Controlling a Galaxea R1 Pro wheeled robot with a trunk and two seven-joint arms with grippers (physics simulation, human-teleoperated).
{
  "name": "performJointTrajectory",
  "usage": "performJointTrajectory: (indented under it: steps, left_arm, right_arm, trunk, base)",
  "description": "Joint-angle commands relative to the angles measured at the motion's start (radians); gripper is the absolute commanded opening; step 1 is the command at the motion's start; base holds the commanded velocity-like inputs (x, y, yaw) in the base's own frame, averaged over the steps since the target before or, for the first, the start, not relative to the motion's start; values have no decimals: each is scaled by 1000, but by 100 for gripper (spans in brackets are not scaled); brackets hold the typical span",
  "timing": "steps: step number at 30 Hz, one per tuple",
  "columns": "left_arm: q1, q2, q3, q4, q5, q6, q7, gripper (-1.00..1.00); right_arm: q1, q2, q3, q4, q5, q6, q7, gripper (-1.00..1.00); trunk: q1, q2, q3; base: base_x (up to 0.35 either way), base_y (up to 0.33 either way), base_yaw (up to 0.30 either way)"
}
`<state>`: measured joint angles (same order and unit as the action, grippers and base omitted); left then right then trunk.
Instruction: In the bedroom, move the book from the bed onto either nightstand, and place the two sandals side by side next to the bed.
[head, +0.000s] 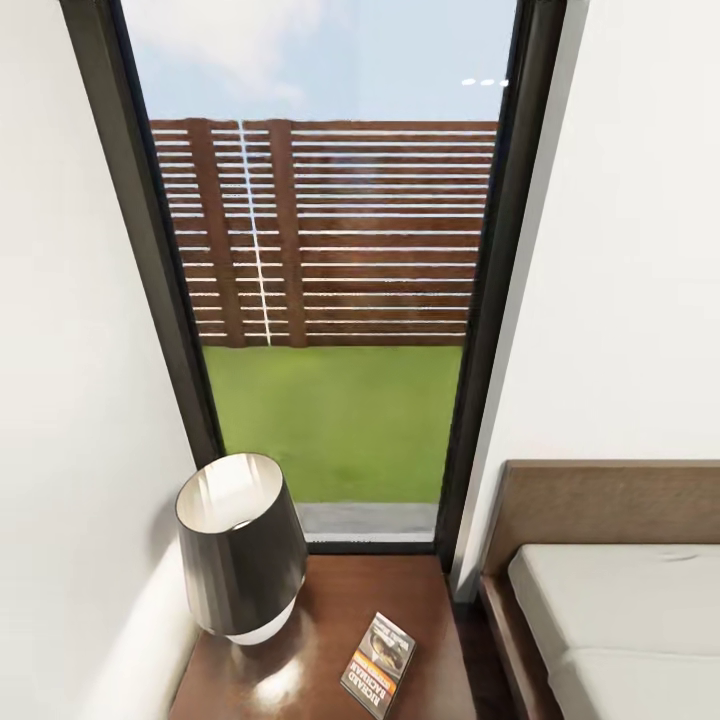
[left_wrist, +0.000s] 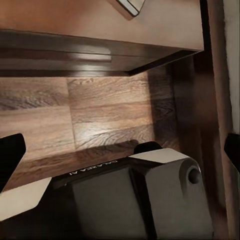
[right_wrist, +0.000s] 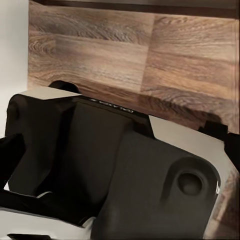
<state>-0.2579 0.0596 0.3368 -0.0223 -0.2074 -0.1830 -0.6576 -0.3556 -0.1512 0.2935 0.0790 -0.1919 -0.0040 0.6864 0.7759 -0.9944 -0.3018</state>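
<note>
We found the nightstand (head: 330, 620) of glossy dark wood, the book (head: 378, 664) paper-covered, the mattress (head: 620, 620) matt cloth, and the floor (right_wrist: 125, 55) grained wood.

Book (head: 378, 664): lower corner cut by the head view's bottom edge; orange band lettering too small to read.
Nightstand (head: 330, 610): front edge and drawers out of frame below; back left part hidden behind the lamp (head: 242, 545).
Bed (head: 600, 500): headboard and mattress cut by the right and bottom edges.
Left gripper (left_wrist: 120, 150): dark fingertips cut by the left wrist view's side edges.
Right gripper (right_wrist: 120, 145): fingertips cut by the right wrist view's side edges; robot base (right_wrist: 115, 170) hides the floor beneath.
Base lettering: blurred, partly legible.
</note>
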Motion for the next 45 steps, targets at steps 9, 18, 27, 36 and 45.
performJointTrajectory:
  steps: [9,18,27,36,45]
  left_arm:
    - [37,-2,-21,1,-10,-7,202,100]
    - [52,-1,-24,1,-9,-6,223,100]
    - [52,0,-24,1,-9,-6,225,100]
    - [52,0,-24,0,-9,-6,226,100]
    - [52,0,-22,0,-8,-6,227,100]
  right_arm:
    - [38,2,4,3,-23,-1,-274,100]
    - [43,17,0,2,-176,-3,-347,100]
    - [43,18,1,2,-191,-4,-349,100]
    - [43,18,1,2,-194,-2,-349,100]
    - [43,18,1,2,-192,-3,-349,100]
  trunk:
    - [-35,62,27]
    - [-38,69,30]
    - [-38,69,30]
    - [-38,69,30]
    - [-38,69,30]
  base:
    - [0,0,0]
    - [0,0,0]
    - [0,0,0]
    - [0,0,0]
    - [0,0,0]
